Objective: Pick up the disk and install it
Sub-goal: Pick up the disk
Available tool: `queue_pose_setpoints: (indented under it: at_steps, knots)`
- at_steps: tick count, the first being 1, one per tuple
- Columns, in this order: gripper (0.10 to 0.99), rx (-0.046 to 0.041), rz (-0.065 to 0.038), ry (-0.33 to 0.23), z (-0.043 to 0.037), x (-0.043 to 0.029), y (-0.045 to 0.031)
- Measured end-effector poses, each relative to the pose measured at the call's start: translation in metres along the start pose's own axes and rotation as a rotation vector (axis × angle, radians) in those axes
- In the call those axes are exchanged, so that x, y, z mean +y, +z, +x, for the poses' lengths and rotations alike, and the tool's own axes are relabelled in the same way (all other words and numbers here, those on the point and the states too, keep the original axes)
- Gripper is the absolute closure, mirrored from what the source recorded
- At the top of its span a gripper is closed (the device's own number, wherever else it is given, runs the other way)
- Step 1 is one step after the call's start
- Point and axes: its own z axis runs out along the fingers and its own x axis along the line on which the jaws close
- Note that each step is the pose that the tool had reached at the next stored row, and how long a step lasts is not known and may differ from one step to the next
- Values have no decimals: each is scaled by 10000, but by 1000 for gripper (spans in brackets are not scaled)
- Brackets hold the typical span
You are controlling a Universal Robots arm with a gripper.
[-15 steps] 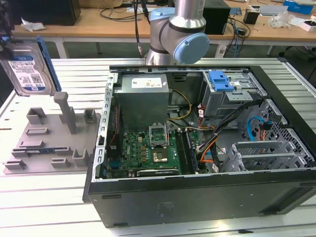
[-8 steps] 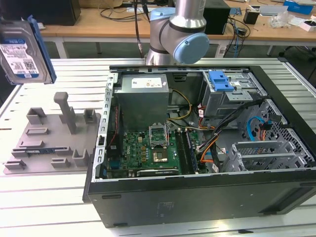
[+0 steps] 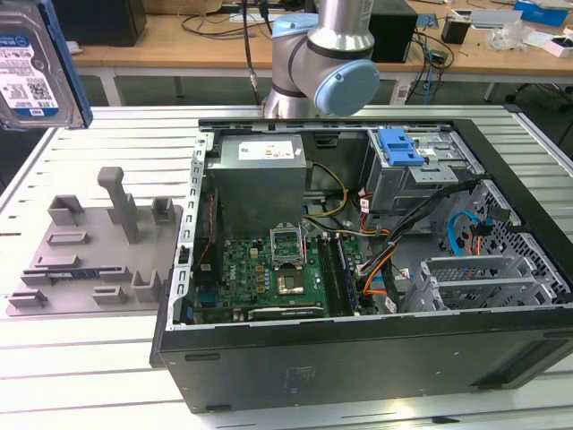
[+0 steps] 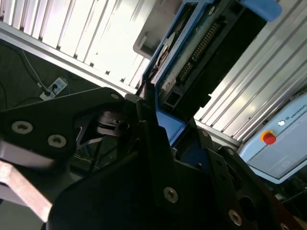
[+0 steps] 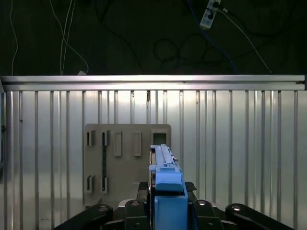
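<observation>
First wrist view: the gripper [image 5: 168, 191] clamps the disk [image 5: 163, 155] edge-on, clear above the grey fixture [image 5: 124, 165].

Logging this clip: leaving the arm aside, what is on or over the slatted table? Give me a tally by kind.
Disk, clamped in the gripper: 1
Grey fixture plate: 1
Open computer case: 1
Memory stick, in the fixture plate: 1
Total: 4

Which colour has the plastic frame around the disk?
Bright blue. The bracket around the disk shows best in the first wrist view.
</observation>
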Motion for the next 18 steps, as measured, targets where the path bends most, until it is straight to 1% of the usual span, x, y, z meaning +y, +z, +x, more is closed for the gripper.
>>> queue_pose_setpoints:
  at_steps: [2, 13, 16, 18]
  knots:
    - [718, 25, 0, 1, 0, 0, 0]
    - [718, 34, 1, -2, 0, -1, -3]
    - [718, 52, 0, -3, 5, -18, -19]
    - [718, 70, -9, -8, 14, -47, -33]
